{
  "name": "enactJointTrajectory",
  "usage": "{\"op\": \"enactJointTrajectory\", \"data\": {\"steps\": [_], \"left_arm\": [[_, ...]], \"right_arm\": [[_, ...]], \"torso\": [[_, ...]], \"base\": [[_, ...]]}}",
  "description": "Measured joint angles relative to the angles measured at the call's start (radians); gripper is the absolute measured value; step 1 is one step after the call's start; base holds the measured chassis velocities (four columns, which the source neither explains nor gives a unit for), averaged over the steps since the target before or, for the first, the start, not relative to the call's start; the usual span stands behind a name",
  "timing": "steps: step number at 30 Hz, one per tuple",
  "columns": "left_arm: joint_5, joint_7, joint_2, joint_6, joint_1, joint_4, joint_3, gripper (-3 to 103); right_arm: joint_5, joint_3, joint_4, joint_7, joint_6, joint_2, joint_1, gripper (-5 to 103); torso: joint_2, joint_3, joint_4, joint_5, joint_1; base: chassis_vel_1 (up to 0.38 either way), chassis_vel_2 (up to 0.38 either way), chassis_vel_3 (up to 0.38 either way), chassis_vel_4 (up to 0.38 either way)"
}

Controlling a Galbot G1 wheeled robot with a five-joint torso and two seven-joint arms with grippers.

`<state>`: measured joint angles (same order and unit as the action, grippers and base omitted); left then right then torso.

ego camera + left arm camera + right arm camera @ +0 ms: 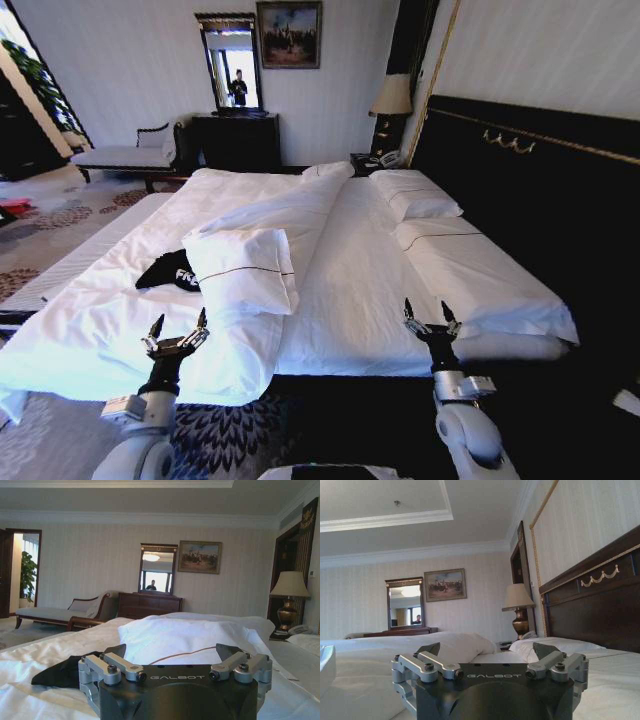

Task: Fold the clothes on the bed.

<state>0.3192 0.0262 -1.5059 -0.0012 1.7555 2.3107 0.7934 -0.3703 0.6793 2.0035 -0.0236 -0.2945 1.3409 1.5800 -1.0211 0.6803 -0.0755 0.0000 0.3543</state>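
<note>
The clothes are one black T-shirt (166, 271) with white lettering, crumpled on the bed's (352, 270) white duvet on the left side. A white pillow (240, 272) covers part of it. My left gripper (177, 326) hovers open over the near edge of the duvet, just short of the pillow. In the left wrist view the T-shirt (59, 673) lies beyond one finger of the left gripper (172, 652). My right gripper (430, 312) is open over the near edge on the right, far from the shirt. The right gripper (486, 650) holds nothing.
The tall dark headboard (530, 170) runs along the right, with two pillows (415, 195) below it. A lamp (392, 98) stands on the nightstand. A dark dresser with a mirror (236, 140) and a pale bench (125, 155) stand by the far wall. Patterned carpet (55, 225) lies left.
</note>
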Motion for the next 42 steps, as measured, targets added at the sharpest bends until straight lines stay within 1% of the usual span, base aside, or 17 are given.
{"op": "enactJointTrajectory", "data": {"steps": [20, 42], "left_arm": [[0.0, 0.0, -0.001, -0.003, -0.005, -0.005, -0.004, 100], [-0.006, -0.001, -0.008, -0.01, 0.015, 0.018, -0.006, 100]], "right_arm": [[0.004, -0.006, -0.017, -0.005, -0.004, 0.002, -0.011, 100], [0.009, -0.002, -0.004, -0.004, -0.006, 0.004, -0.004, 100]], "torso": [[0.0, 0.0, -0.0001, -0.0001, 0.0], [0.0, 0.0, 0.0, -0.0001, 0.0]], "base": [[0.028, 0.029, -0.023, -0.034], [0.087, 0.075, -0.077, -0.081]]}}
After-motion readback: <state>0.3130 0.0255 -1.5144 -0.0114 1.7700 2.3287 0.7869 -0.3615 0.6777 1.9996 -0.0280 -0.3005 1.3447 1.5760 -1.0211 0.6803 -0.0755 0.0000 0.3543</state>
